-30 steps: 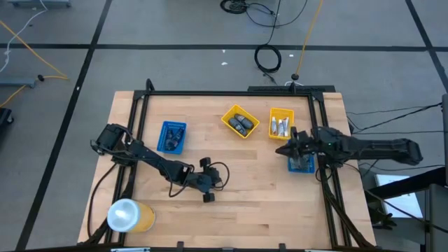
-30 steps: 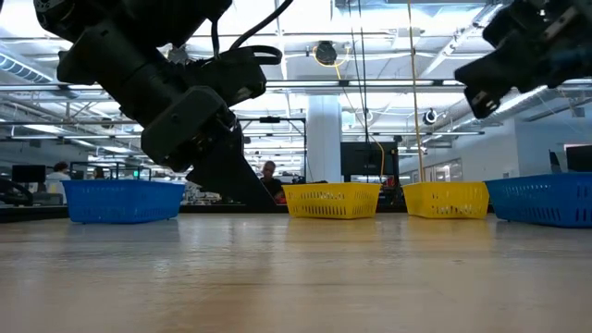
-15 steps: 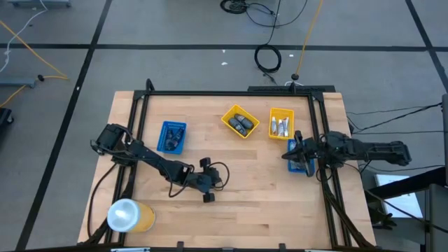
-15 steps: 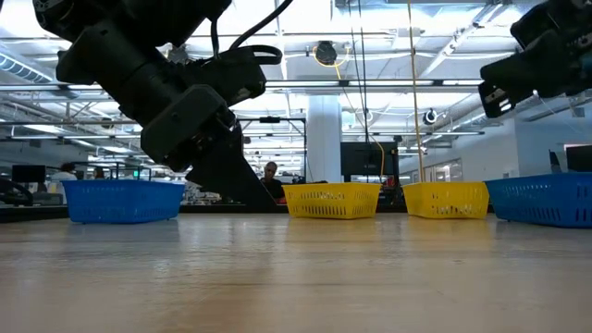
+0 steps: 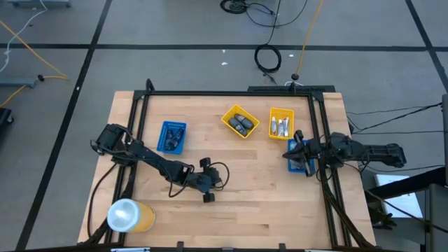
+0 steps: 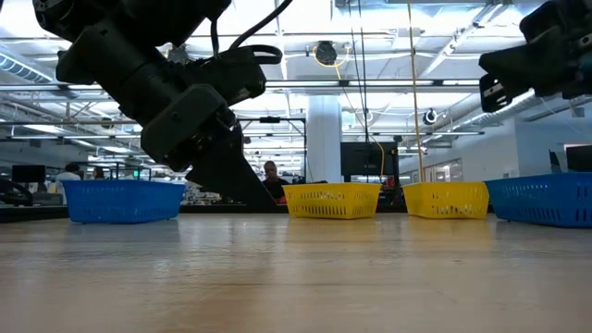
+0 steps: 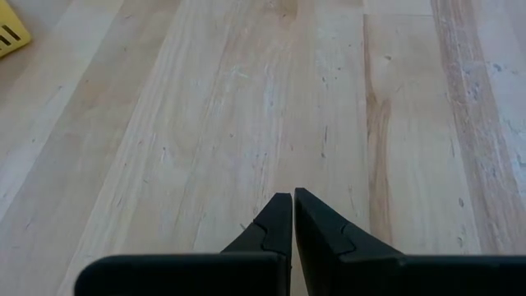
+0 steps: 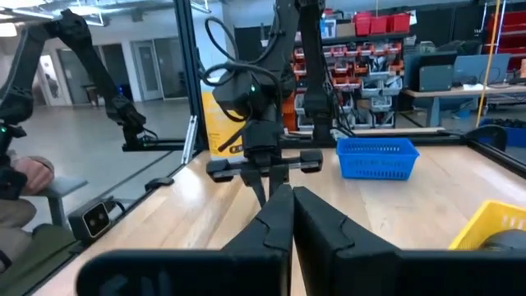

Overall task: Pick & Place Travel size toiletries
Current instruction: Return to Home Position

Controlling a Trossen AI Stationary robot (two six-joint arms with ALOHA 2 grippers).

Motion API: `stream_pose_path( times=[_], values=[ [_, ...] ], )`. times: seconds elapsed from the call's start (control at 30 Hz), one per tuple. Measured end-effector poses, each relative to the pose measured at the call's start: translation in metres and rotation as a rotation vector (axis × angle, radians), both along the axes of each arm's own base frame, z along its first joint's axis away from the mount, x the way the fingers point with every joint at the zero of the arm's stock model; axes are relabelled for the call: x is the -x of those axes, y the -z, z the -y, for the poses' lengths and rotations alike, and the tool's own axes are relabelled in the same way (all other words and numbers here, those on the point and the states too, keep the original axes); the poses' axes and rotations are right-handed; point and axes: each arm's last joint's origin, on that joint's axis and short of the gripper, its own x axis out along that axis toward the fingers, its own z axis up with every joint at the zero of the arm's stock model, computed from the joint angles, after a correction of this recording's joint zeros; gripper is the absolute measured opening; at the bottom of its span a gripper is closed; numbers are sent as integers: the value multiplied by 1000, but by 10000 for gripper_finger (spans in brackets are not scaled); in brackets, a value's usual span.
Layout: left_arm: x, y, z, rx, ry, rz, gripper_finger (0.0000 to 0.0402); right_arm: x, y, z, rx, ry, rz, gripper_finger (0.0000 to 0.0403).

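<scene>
The toiletries lie in trays along the table's far side. Dark bottles (image 5: 240, 124) fill one yellow tray (image 5: 229, 115). Silvery tubes (image 5: 281, 127) fill the other yellow tray (image 5: 281, 112). Dark items lie in the left blue tray (image 5: 172, 136). My left gripper (image 5: 222, 178) is shut and slants down over bare wood (image 7: 246, 99) at mid-table, holding nothing. My right gripper (image 5: 290, 150) is shut and empty. It points level toward the table's left, above the right blue tray (image 5: 302, 166). In the right wrist view its shut fingertips (image 8: 292, 191) face the left gripper (image 8: 265, 168).
A large orange cup (image 5: 129, 215) stands at the near left corner. A black frame (image 5: 231, 92) runs along the table's far and side edges. In the low view the trays (image 6: 333, 199) line the far side, with bare wood in front of them.
My right gripper has shifted slightly toward the table's right edge, staying over the right blue tray. It has rolled a little and stayed shut.
</scene>
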Motion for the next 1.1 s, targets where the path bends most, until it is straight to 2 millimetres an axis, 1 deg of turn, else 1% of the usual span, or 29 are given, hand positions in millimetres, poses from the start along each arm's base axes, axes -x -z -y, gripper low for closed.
stream_pose_path(
  times=[0.4,0.47,0.53,0.63,0.73,0.8,0.93,1.0,1.1],
  values=[
    [-1,-1,0,-4,6,7,19,-2,5,0,0,2,-51,3],
    [-1,-1,0,-4,6,9,19,-3,5,0,-35,1,-70,3],
    [-1,-1,0,-7,9,11,19,-4,7,1,-48,39,-84,2],
    [-1,-1,0,-11,12,9,19,-4,8,5,-59,170,-97,2],
    [-1,-1,0,-12,12,9,19,-4,8,7,-91,254,-102,2],
    [-1,-1,0,-15,8,10,19,-4,9,8,-95,256,-109,1],
    [1,-2,0,-31,-15,12,19,-4,10,5,-47,176,-117,1],
    [2,-8,0,-35,-19,23,19,-4,9,4,-49,143,-107,3],
    [8,-30,3,-29,-18,68,19,-4,8,4,-53,135,-92,4]
  ],
)
